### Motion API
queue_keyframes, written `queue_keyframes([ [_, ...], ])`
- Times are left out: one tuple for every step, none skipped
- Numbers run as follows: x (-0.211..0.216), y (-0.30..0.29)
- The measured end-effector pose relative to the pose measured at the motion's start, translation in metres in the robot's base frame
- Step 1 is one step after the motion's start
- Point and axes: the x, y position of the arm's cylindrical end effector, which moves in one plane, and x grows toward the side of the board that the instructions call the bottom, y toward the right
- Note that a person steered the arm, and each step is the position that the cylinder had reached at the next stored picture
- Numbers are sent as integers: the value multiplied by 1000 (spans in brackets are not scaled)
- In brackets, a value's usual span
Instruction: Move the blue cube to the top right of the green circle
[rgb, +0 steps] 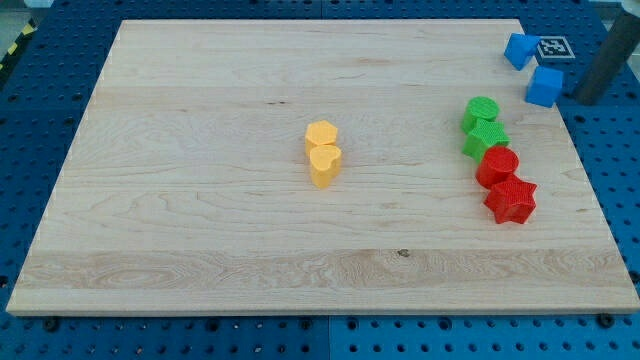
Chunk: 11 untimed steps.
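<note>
The blue cube (544, 87) sits at the board's right edge near the view's top right. The green circle (481, 111) lies below and to the left of it, with a small gap between them. My tip (585, 96) is just to the right of the blue cube, off the board's edge, close to the cube; I cannot tell whether it touches. The dark rod slants up toward the view's top right.
A second blue block (520, 50) lies above the cube beside a black-and-white marker (553, 47). A green star (485, 137), a red circle (497, 165) and a red star (511, 200) run down from the green circle. A yellow hexagon (321, 134) and yellow heart (325, 164) sit mid-board.
</note>
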Motion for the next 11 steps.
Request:
queue_keyframes([
  [3, -19],
  [2, -26],
  [-8, -12],
  [-8, -4],
  [-19, -13],
  [-19, -13],
  [-19, -33],
  [-19, -33],
  [-19, -33],
  [-19, -36],
  [-19, -36],
])
